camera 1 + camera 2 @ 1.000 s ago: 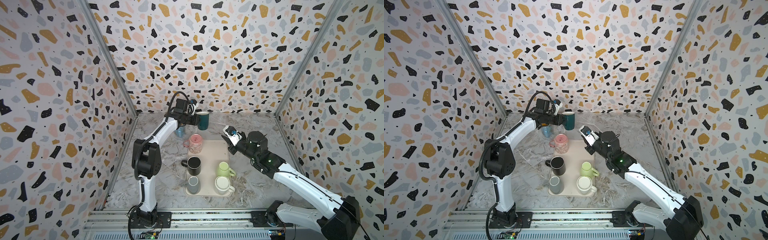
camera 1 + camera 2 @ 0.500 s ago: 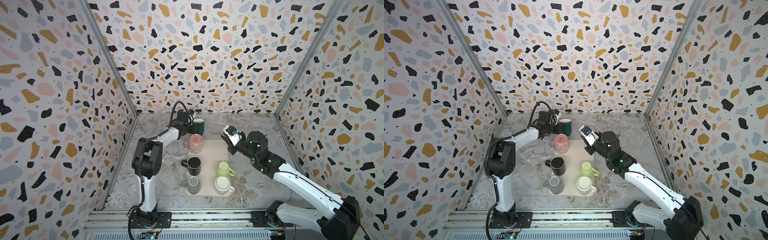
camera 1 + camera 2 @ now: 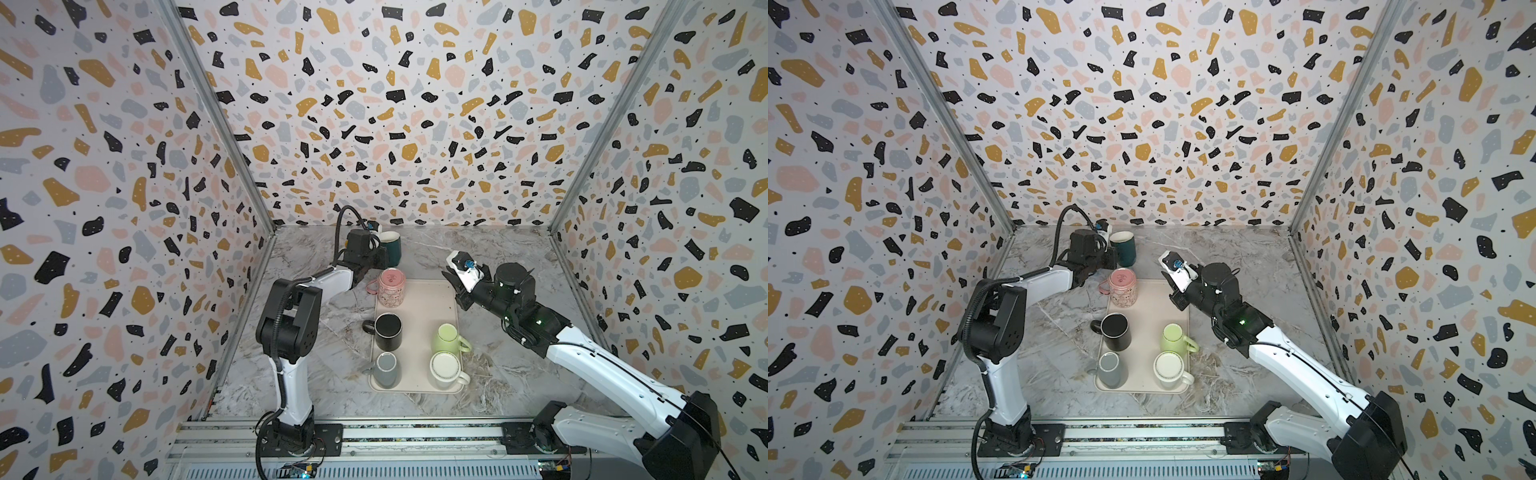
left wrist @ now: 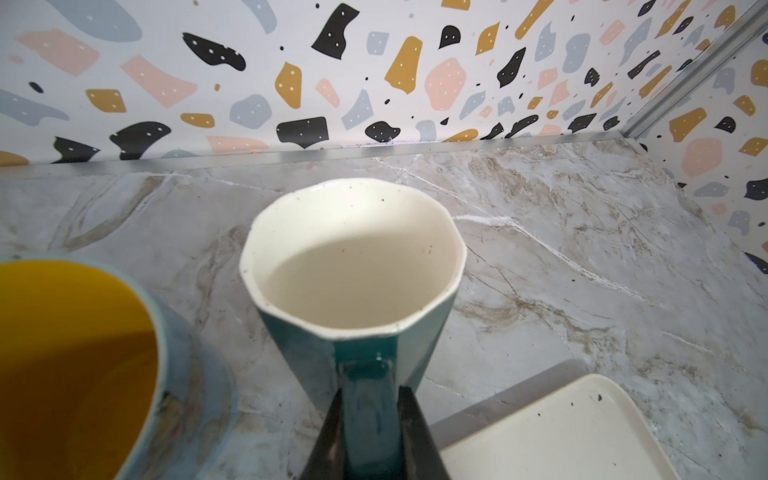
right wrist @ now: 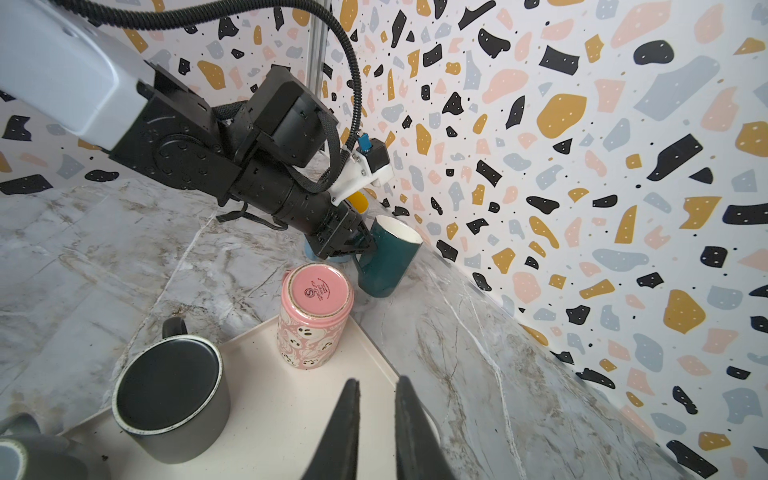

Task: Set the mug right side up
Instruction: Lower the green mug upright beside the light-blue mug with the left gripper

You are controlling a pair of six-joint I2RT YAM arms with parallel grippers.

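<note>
Marble-veined grey worktop [image 3: 498, 257], walled on three sides by terrazzo-print panels [image 3: 374, 104]: teal mug [image 3: 390, 248] upright near the back wall beyond the cream tray [image 3: 419, 299], left end effector [image 4: 370, 424] clamped on its handle, right end effector [image 5: 376, 419] nearly closed, empty, above the tray's corner.

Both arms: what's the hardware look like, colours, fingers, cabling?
Both arms have white link shells with black joints. The left gripper and right gripper have black tapered fingers. A black corrugated cable loops over the left wrist; each wrist carries a white camera mount with a blue connector.
</note>
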